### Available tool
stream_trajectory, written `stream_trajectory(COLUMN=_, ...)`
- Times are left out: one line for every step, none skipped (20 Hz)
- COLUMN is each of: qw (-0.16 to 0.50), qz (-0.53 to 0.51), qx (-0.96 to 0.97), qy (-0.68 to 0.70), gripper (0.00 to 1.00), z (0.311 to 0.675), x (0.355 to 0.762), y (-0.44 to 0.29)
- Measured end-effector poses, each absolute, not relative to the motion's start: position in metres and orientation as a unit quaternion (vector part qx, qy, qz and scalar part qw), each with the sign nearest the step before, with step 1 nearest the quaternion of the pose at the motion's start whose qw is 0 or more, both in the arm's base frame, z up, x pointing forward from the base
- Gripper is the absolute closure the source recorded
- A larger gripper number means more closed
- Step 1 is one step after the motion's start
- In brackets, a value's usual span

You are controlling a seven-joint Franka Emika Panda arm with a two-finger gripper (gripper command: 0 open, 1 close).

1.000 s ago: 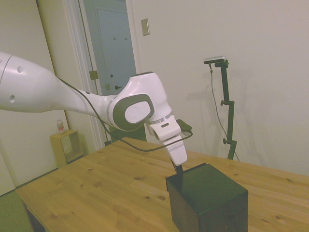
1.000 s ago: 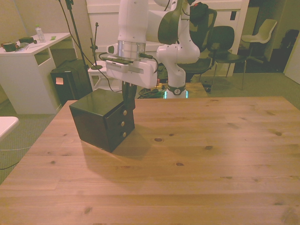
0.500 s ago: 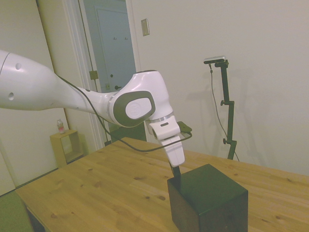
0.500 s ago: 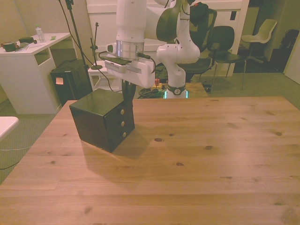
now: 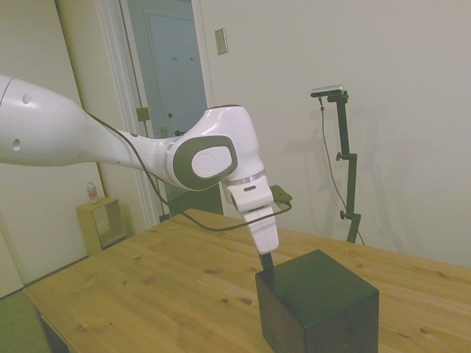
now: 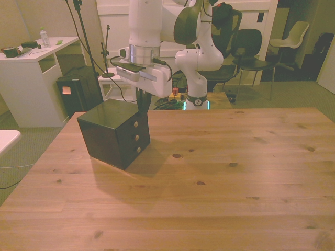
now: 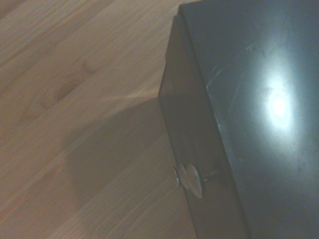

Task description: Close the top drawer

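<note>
I judged the glossy black box's top drawer (image 6: 134,124) shut flush; my pincer (image 6: 142,110), width unclear, rested at the drawer's front.

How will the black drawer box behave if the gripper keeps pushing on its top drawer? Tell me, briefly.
The black drawer box looks rigid, a flat-sided cube, so it should not flex. It sits flat on the wooden table with a broad base, so tipping seems unlikely. Nothing visibly anchors it, so a push from the gripper at the top drawer may slide it.
</note>
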State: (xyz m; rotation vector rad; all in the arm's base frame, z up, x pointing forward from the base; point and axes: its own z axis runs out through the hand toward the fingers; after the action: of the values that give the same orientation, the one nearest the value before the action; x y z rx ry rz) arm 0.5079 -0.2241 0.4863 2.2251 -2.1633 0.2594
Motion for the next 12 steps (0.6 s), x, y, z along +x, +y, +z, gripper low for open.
stream_trajectory(qw=0.013, qz=0.086, qx=0.715, qy=-0.694, gripper=1.0, z=0.485, x=0.509, y=-0.224)
stream_trajectory(qw=0.01, qz=0.093, qx=0.716, qy=-0.692, gripper=1.0, z=0.483, x=0.512, y=-0.223)
stream_trajectory(qw=0.005, qz=0.104, qx=0.718, qy=-0.688, gripper=1.0, z=0.48, x=0.515, y=-0.222)
stream_trajectory(qw=0.0, qz=0.113, qx=0.722, qy=-0.683, gripper=1.0, z=0.477, x=0.518, y=-0.219)
stream_trajectory(qw=-0.005, qz=0.123, qx=0.728, qy=-0.674, gripper=1.0, z=0.474, x=0.522, y=-0.214)
stream_trajectory(qw=-0.01, qz=0.131, qx=0.735, qy=-0.665, gripper=1.0, z=0.473, x=0.525, y=-0.206)
stream_trajectory(qw=-0.014, qz=0.137, qx=0.741, qy=-0.657, gripper=1.0, z=0.472, x=0.528, y=-0.197)
stream_trajectory(qw=-0.018, qz=0.141, qx=0.747, qy=-0.649, gripper=1.0, z=0.474, x=0.53, y=-0.186)
stream_trajectory(qw=-0.021, qz=0.144, qx=0.753, qy=-0.642, gripper=1.0, z=0.477, x=0.531, y=-0.176)
stream_trajectory(qw=-0.024, qz=0.147, qx=0.758, qy=-0.635, gripper=1.0, z=0.482, x=0.53, y=-0.165)
stream_trajectory(qw=-0.028, qz=0.151, qx=0.763, qy=-0.628, gripper=1.0, z=0.487, x=0.528, y=-0.154)
stream_trajectory(qw=-0.032, qz=0.153, qx=0.768, qy=-0.621, gripper=1.0, z=0.492, x=0.525, y=-0.144)
